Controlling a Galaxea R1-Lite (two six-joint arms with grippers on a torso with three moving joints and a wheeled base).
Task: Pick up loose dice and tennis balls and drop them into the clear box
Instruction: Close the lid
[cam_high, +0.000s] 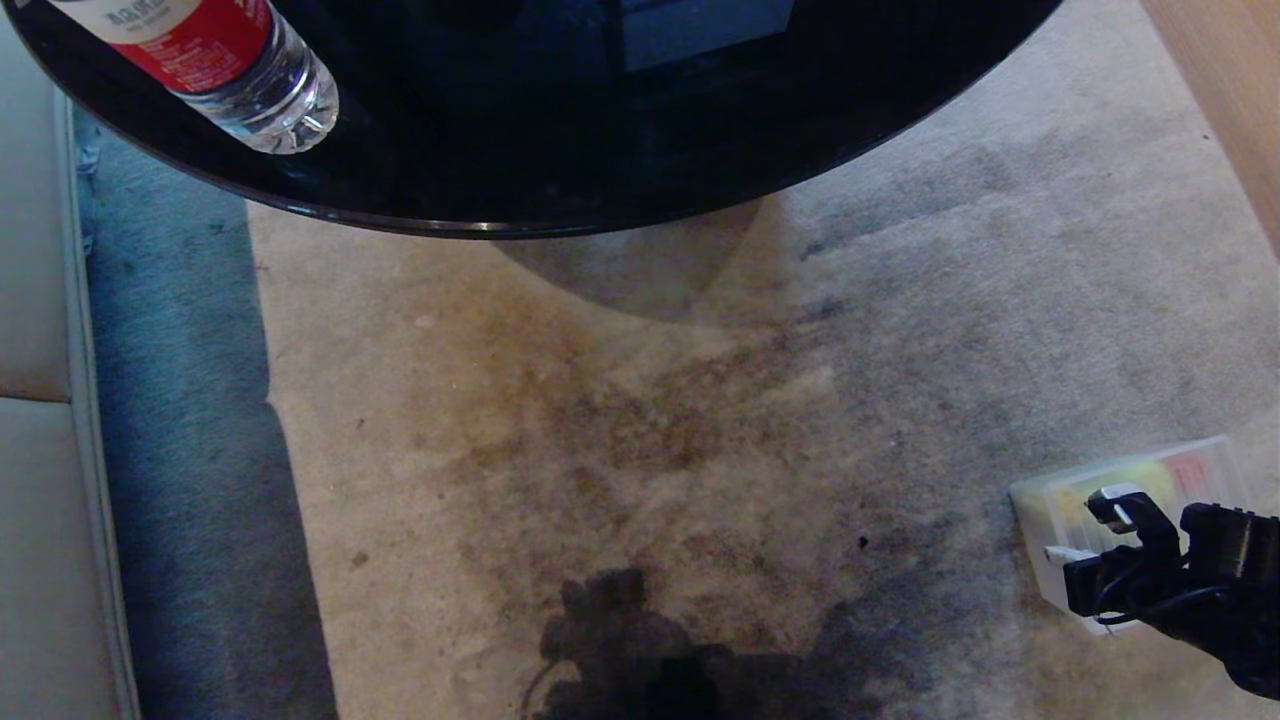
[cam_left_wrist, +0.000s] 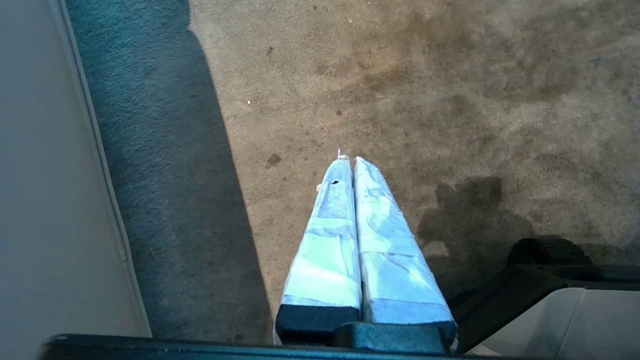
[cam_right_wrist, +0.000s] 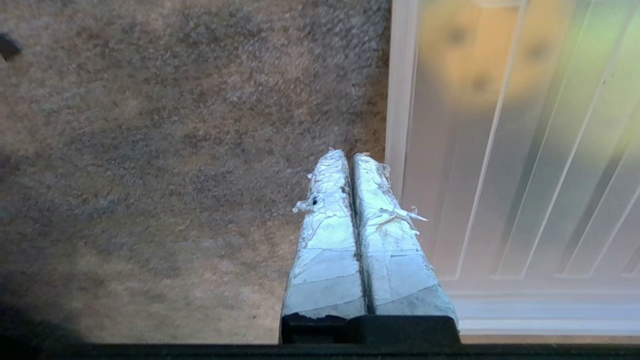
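Clear box (cam_high: 1040, 500) sat on stained carpet (cam_high: 650, 430), lower right, long axis slanting away rightward, ribbed lid (cam_right_wrist: 525, 165) on | right gripper (cam_right_wrist: 351, 156) reached low beside its near-left edge, fingers clenched, empty | left gripper (cam_left_wrist: 349, 160) clenched, parked.

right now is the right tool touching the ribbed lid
Cannot tell: in the right wrist view the shut right tool sits beside the ribbed lid edge, with neither gap nor contact plain.

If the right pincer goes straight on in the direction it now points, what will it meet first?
Probably the carpet, just beside the ribbed translucent lid on the clear box. The shut right pincer points down near the lid's edge; depth is unclear, so it could clip that rim.
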